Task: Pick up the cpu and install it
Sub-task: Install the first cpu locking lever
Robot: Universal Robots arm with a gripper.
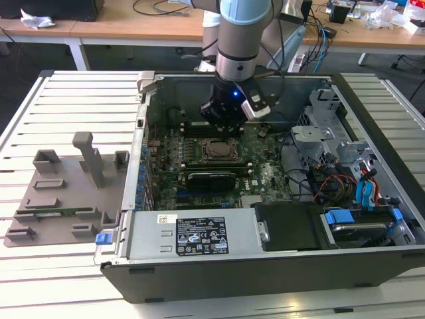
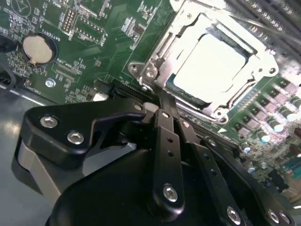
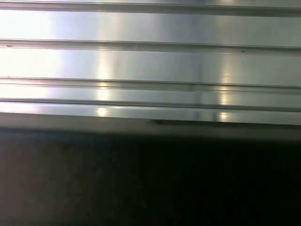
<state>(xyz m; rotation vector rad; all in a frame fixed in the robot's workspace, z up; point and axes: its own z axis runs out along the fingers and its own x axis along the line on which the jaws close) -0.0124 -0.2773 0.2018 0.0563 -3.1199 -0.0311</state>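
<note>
- My gripper point(image 2: 162, 106): black linkage fingers drawn together, tips meeting just beside the edge of the socket frame; nothing is held between them. In the exterior view it hangs from my arm inside the open computer case point(image 1: 345, 219), directly above the motherboard point(image 1: 262, 174).
- The cpu point(image 2: 210, 64): a flat square chip with a bright silvery-white top, lying seated inside the metal-framed socket point(image 2: 155, 59), apart from my fingertips. In the exterior view the socket appears as a dark square just below my gripper.
- Motherboard, second wrist view: green board around the socket, with a round coin battery point(image 2: 39, 48) well apart from the socket and rows of small components along the socket's far side.
- Case interior, exterior view: a labelled metal box point(image 1: 199, 232) along the near wall; cables and blue-tabbed drive bays point(image 1: 362, 219) toward the exterior view's right.
- Grey plastic tray point(image 1: 63, 196): rests on the slatted metal table point(image 1: 60, 100), outside the case toward the exterior view's left.
- First wrist view: ribbed metal slats point(image 3: 150, 61) above a dark band.
</note>
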